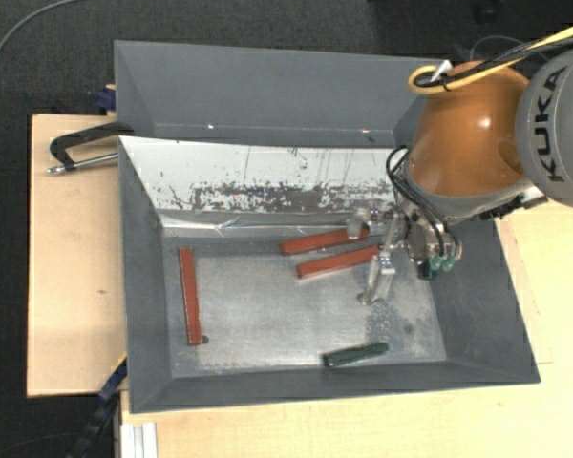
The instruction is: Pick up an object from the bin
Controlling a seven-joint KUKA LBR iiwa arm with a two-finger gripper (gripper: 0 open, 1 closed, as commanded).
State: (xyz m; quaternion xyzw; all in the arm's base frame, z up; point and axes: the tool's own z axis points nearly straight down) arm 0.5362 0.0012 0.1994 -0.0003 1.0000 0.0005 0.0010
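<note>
Gripper (375, 292) low at the right of the bin (138, 284), just beside the right end of the nearer red-brown bar (334, 266) by the far wall, probably the intended pick. Whether it is open or closed cannot be told.

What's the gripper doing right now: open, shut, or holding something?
Gripper: open or shut cannot be told. It is low in the bin's right part, at the right ends of two slanted red-brown sticks.
</note>
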